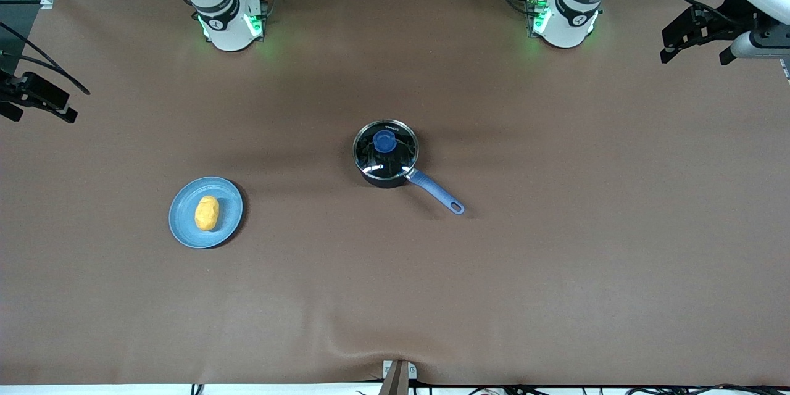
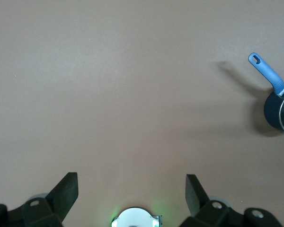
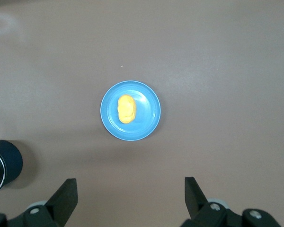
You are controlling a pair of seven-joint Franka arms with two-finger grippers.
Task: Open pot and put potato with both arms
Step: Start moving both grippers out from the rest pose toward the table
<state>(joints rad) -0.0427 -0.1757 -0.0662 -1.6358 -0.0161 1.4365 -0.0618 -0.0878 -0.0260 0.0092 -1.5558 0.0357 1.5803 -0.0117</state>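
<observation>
The black pot (image 1: 378, 178) stands mid-table with its glass lid (image 1: 398, 157) and blue knob (image 1: 384, 141) on. Its blue handle (image 1: 436, 191) points toward the front camera and the left arm's end. The yellow-orange potato (image 1: 207, 213) lies on a blue plate (image 1: 182, 224) toward the right arm's end. My left gripper (image 1: 694, 57) is open and empty, high over the left arm's end; its wrist view shows the gripper (image 2: 131, 182) and the pot (image 2: 276, 111) at the edge. My right gripper (image 1: 40, 112) is open and empty, high over the right arm's end; its wrist view shows the gripper (image 3: 131, 184), the potato (image 3: 127, 109) and the pot (image 3: 7, 163).
The brown table cover (image 1: 555, 259) has a small fold at its front edge (image 1: 370, 352). The arms' white bases (image 1: 228, 24) stand along the edge farthest from the front camera.
</observation>
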